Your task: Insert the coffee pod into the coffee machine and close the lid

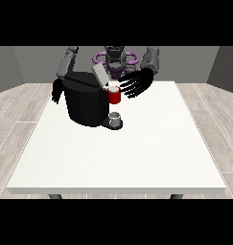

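A: Coffee machine [85, 103]? 
B: Black, bulky, grey lid [99, 75] tilted up; red brew part w/ white coffee pod [113, 89] on top, grey cup [115, 118] below.
A: Robot hands?
B: Robot hand at view's right [137, 83] spread open, beside the pod, holding nothing. Robot hand at view's left [56, 91] hangs by the machine, fingers unclear.
A: Desk [137, 158]?
B: White, wood floor [17, 110] around, grey walls. Machine sits at the far-left part; near half bare to the edges.

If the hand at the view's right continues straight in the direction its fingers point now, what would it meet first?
Probably the red pod holder at the top of the coffee machine. The hand at the view's right has straight fingers aimed toward it, tips already near its rim. Depth is unclear, so they might pass just above.
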You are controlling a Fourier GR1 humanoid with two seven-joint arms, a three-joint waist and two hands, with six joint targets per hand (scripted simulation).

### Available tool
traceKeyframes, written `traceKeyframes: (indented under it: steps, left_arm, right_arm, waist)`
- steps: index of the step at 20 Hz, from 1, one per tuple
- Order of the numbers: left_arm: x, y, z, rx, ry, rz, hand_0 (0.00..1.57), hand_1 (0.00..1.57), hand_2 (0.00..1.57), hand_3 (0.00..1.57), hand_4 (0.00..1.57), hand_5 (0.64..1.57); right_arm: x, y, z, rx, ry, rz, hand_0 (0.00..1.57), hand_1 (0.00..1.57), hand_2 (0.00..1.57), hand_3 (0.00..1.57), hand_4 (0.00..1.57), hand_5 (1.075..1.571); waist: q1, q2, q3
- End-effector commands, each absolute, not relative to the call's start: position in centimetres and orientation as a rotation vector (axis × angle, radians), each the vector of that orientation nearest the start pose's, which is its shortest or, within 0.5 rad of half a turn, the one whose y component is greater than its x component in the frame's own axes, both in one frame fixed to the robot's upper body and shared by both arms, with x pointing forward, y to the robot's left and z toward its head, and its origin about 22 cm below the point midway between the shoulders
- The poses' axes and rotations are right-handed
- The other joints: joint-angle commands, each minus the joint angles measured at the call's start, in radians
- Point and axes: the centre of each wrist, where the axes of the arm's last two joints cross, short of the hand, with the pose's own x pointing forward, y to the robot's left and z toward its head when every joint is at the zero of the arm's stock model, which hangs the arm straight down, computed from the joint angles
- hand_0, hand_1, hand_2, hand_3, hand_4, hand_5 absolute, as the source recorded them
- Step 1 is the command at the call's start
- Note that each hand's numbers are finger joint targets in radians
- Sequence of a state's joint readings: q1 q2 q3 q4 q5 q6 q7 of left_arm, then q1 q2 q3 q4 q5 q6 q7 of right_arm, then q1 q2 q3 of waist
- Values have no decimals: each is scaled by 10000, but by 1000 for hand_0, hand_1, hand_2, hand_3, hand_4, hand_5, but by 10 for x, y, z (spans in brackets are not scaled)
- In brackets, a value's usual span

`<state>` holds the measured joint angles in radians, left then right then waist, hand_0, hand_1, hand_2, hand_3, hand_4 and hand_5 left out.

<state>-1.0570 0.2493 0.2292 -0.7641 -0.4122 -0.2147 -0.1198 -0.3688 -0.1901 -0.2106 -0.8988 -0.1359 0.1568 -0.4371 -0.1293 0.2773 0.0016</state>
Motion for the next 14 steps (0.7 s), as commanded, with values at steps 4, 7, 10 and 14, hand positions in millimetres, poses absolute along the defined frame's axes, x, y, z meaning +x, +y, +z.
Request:
traceKeyframes:
  steps: [4,7,10,14]
  left_arm:
    - [418,202,73,-635,-17540,-5130,0,0,0,0,0,1571]
    - [386,220,9,-1983,-16905,-3984,0,0,0,0,144,1571]
    - [345,220,-45,-2546,-15860,-3506,0,0,0,0,272,1571]
    - [311,263,-77,-1981,-14837,-2709,0,0,0,0,301,1571]
  right_arm:
    - [270,-358,-81,-598,-15842,-1580,0,0,0,0,201,1571]
    - [243,-344,-104,-520,-14958,-1875,0,0,0,0,278,1571]
    - [206,-336,-131,-698,-14621,-1886,0,0,0,0,227,1571]
    - [219,-286,-122,150,-14305,-902,0,0,0,0,0,1571]
  waist:
    - [1581,-1569,-14]
    - [1768,-2747,-34]
    - [2059,-3687,-24]
    - [1453,-4899,-32]
